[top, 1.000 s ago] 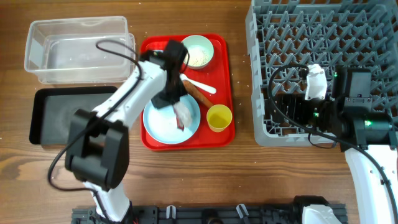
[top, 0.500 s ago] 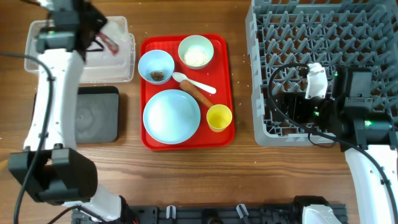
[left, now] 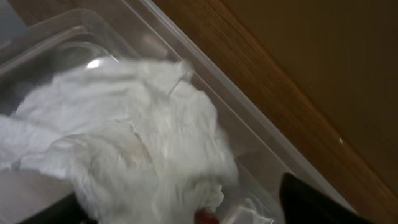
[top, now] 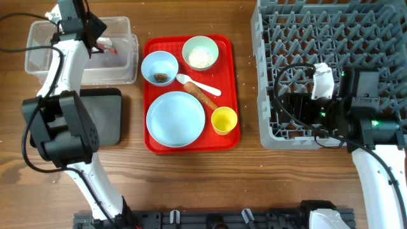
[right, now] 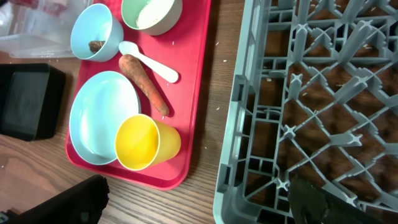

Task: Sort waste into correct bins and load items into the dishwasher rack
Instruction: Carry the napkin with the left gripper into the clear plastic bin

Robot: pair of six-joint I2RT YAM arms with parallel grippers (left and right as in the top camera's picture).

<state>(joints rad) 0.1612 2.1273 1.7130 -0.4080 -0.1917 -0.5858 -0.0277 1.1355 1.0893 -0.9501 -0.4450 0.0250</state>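
Observation:
My left gripper [top: 96,33] hangs open over the clear tub [top: 44,54]. The crumpled white napkin [left: 137,143] with the red wrapper [left: 205,216] lies in the tub below my spread fingers [left: 311,202]. On the red tray [top: 233,83] stand the pale blue plate [top: 175,118], a bluish bowl [top: 159,63] holding a brown scrap [top: 161,77], a greenish bowl of rice [top: 200,53], the white spoon [top: 198,84], the carrot [top: 202,95] and the yellow cup [top: 224,120]. My right gripper [right: 189,202] is open and holds nothing, at the front left corner of the grey rack [top: 331,38].
The black tray [top: 105,121] lies in front of the clear tub, partly under my left arm. A strip of bare wood separates the red tray from the rack. My right arm's cables drape over the rack's front left part.
My left arm carried the napkin and wrapper from the plate to the clear tub, then opened; the napkin now lies in the tub. The right arm has stayed put.

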